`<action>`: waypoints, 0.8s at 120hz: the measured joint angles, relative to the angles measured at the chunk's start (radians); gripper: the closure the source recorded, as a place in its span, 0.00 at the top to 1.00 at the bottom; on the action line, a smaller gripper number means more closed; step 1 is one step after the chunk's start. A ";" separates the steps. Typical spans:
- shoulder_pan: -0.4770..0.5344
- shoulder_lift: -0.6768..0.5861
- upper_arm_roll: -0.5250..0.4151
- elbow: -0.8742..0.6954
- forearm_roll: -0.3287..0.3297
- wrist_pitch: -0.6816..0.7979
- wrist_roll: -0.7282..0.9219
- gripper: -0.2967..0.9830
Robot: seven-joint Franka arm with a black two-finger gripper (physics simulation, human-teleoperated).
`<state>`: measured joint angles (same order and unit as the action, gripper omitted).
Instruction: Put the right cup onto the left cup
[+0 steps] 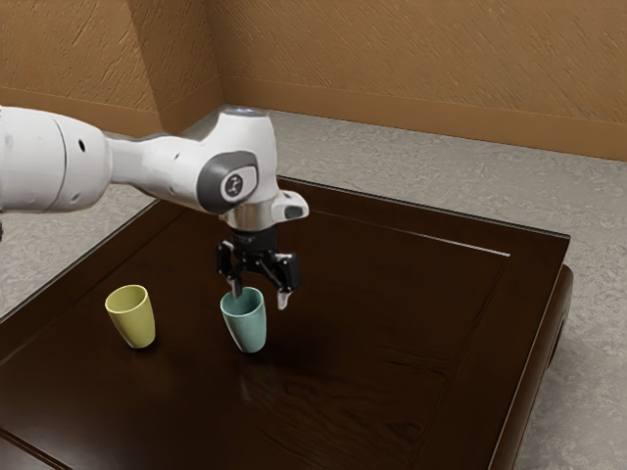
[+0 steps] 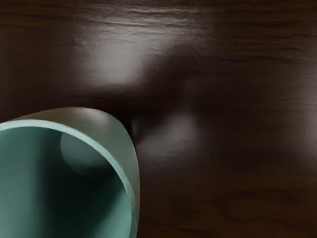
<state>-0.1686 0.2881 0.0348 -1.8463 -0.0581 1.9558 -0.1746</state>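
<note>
We see a dark wooden counter (image 1: 392, 352) in a room with textured, orange-brown walls (image 1: 411, 59).

On that counter we find the teal cup (image 1: 247, 328), the one toward the exterior view's right, standing with its mouth up just beneath our end effector (image 1: 261, 293). It sits a little toward the exterior view's left of the middle of our grip. In the wrist view we look down past its pale rim into its mouth.

Our end effector is open, its two fingers (image 1: 284, 298) spread apart and pointing down. One fingertip is at the cup's rim, though we cannot tell whether it touches; the other is out beside the cup, toward the exterior view's right.

We count two cups: one teal and one yellow-green. The yellow-green cup (image 1: 133, 319) stands mouth up, apart from the teal one, toward the exterior view's left.

Around them the counter's glossy surface carries soft reflections and fine grain. Beyond its edges we see a mottled grey floor (image 1: 411, 152) reaching to the walls.
</note>
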 joint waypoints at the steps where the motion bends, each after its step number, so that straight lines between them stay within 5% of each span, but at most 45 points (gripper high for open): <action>1: 0.000 0.003 0.000 0.000 0.000 0.003 -0.002 0.77; 39: 0.013 0.085 0.004 0.010 -0.001 0.078 -0.062 0.75; 77: 0.014 0.090 0.025 0.010 -0.001 0.103 -0.098 0.34; 96: 0.007 0.091 0.025 0.010 0.001 0.107 -0.111 0.23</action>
<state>-0.1614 0.3795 0.0598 -1.8366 -0.0574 2.0626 -0.2855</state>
